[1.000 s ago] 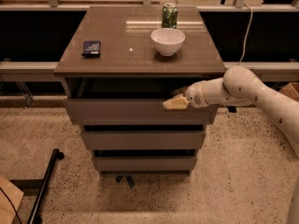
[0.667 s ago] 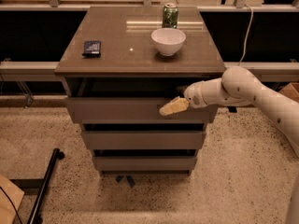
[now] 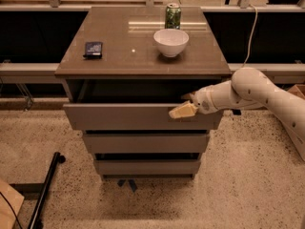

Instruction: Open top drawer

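The top drawer [image 3: 124, 117] is a wide grey-brown flat front with no handle, pulled out a good way from under the cabinet top, with a dark gap behind it. My gripper [image 3: 183, 109] reaches in from the right on a white arm [image 3: 252, 92]. Its pale fingertips lie over the drawer's top edge near the right end, one finger in front of the panel.
On the cabinet top [image 3: 114, 56] stand a white bowl [image 3: 170, 41], a green can [image 3: 172, 15] and a small dark flat object [image 3: 93, 48]. Two narrower-looking drawer fronts [image 3: 145, 143] sit below. A black pole [image 3: 45, 190] lies on the speckled floor at left.
The top drawer has slid further out toward the camera, and my gripper has moved with it.
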